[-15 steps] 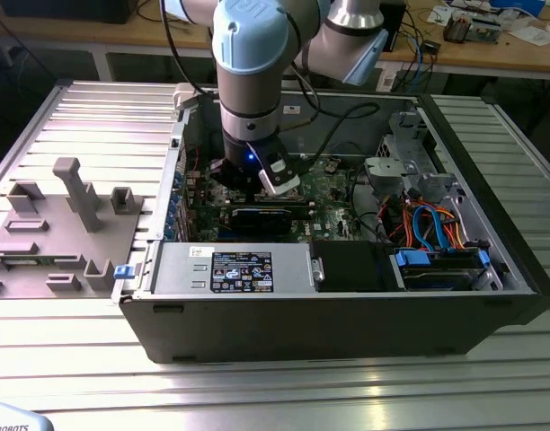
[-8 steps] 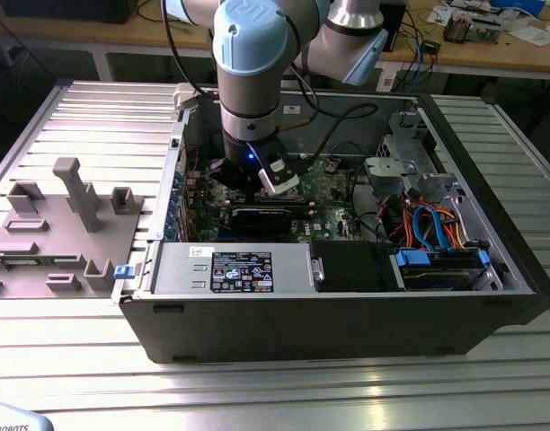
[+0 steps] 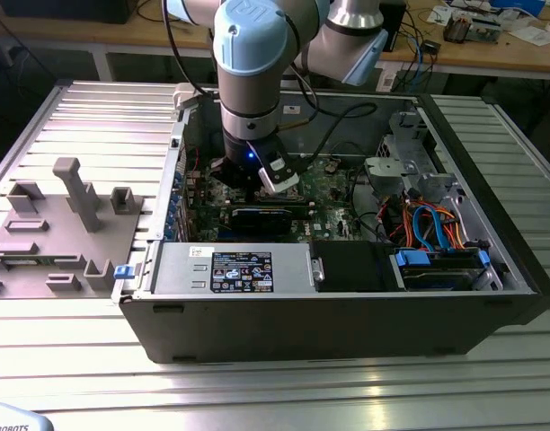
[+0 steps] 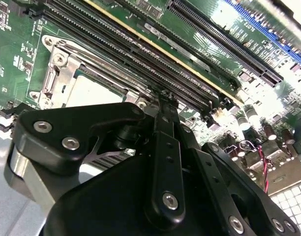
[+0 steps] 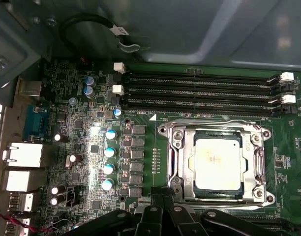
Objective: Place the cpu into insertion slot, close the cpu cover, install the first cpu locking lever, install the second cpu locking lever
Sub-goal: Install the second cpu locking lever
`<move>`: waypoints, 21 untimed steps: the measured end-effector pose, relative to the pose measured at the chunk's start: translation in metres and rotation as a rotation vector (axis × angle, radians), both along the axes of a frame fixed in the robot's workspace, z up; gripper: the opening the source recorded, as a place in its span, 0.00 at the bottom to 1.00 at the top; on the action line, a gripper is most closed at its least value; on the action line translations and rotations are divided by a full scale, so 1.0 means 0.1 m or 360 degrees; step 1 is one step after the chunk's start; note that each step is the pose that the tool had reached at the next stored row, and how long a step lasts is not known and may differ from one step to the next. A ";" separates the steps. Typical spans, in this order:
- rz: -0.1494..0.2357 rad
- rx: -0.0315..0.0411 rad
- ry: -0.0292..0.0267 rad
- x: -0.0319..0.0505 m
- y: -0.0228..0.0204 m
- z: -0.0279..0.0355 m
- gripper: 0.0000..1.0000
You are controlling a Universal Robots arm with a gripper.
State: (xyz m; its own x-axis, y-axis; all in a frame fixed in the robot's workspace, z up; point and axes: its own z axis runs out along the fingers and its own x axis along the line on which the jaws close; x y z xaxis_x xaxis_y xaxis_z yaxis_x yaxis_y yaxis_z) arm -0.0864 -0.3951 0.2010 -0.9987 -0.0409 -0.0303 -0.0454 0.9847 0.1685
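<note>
Inside the open computer case, the arm reaches down over the motherboard. In the exterior view the gripper sits low above the board, toward the exterior view's left of the case interior; its tips are masked there by the wrist housing and a small attached module.

In the first wrist view the cpu lies seated flat in its socket, a pale square with the cpu cover closed down around it as a silvery frame with an open centre. Thin wire levers run along the frame edges (whether each is fully latched cannot be made out). The gripper shows at the picture's edge, its dark fingers drawn together to a narrow point just beside the socket's corner, with nothing visible between them. Whether the tips touch the board or frame is not discernible.

In the second wrist view the gripper body blocks most of the socket; only part of the cpu cover and a strip of the cpu show behind it. The fingers are again pressed together, tip close to the memory slots.

A grey fixture tray stands outside the case on the slatted table.
</note>
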 end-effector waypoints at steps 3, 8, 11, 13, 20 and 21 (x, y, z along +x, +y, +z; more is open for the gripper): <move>0.0003 0.0005 0.00000 -0.001 0.002 -0.011 0.11; 0.0017 0.0006 -0.00013 -0.002 0.002 -0.006 0.11; 0.0029 0.0006 -0.00052 -0.005 0.002 0.044 0.11; 0.0031 0.0003 -0.00053 0.002 0.003 0.066 0.11; 0.0032 -0.0083 0.00052 0.217 0.060 0.067 0.11; 0.0032 -0.0088 0.00067 0.246 0.075 0.067 0.11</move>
State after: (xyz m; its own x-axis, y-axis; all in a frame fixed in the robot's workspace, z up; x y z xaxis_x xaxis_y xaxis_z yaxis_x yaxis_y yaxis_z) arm -0.0618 -0.3876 0.2077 -0.9978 -0.0623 -0.0233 -0.0646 0.9914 0.1142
